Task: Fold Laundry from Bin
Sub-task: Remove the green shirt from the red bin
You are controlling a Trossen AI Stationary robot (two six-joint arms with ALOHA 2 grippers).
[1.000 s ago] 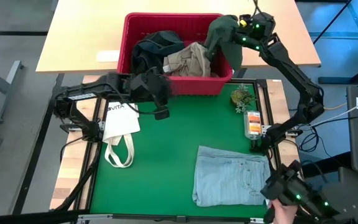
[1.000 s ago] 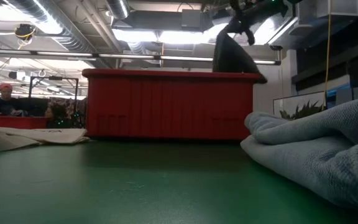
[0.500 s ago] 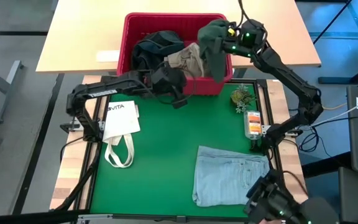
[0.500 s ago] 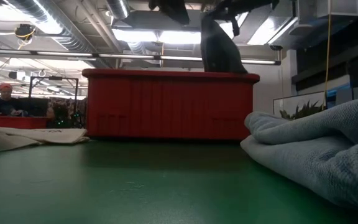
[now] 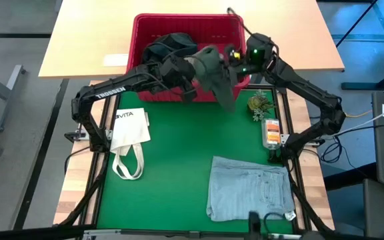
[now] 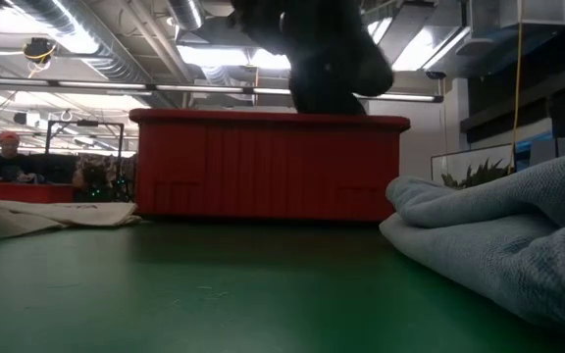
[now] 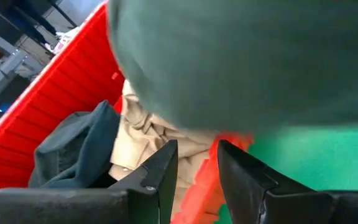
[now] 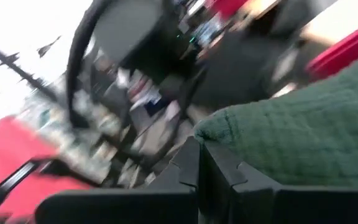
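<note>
The red bin [image 5: 139,30] stands at the table's far edge, with a dark piece [image 5: 162,50] and a khaki piece [image 7: 145,140] of laundry inside. A dark green garment [image 5: 215,77] hangs over the bin's near right part, and my right gripper [image 5: 227,59] is shut on it. My left gripper [image 7: 197,158] is open just to the garment's left, over the bin's near rim, with nothing between its fingers. In the low view the garment [image 6: 332,69] shows above the bin [image 6: 263,167]. Folded light blue jeans [image 5: 249,190] lie on the green mat at the near right. My right gripper pinches the green garment at an upper edge [image 8: 211,134] between its two shut fingers. The fingers lie about level and come from the table's right. The cloth hangs slack below them. The bin's rim hides its lower end in the low view.
A white tote bag [image 5: 129,133] lies on the mat's left side. A small plant [image 5: 260,103] and an orange packet [image 5: 271,132] sit along the right edge. The mat's middle [image 5: 172,167] is bare. A person shows far behind the table [image 6: 8,157].
My right gripper has swung from the bin's far right corner toward the table's left and near side, and has turned as it went. It has carried the green garment to the bin's near rim. My left gripper has moved right, toward the garment.
</note>
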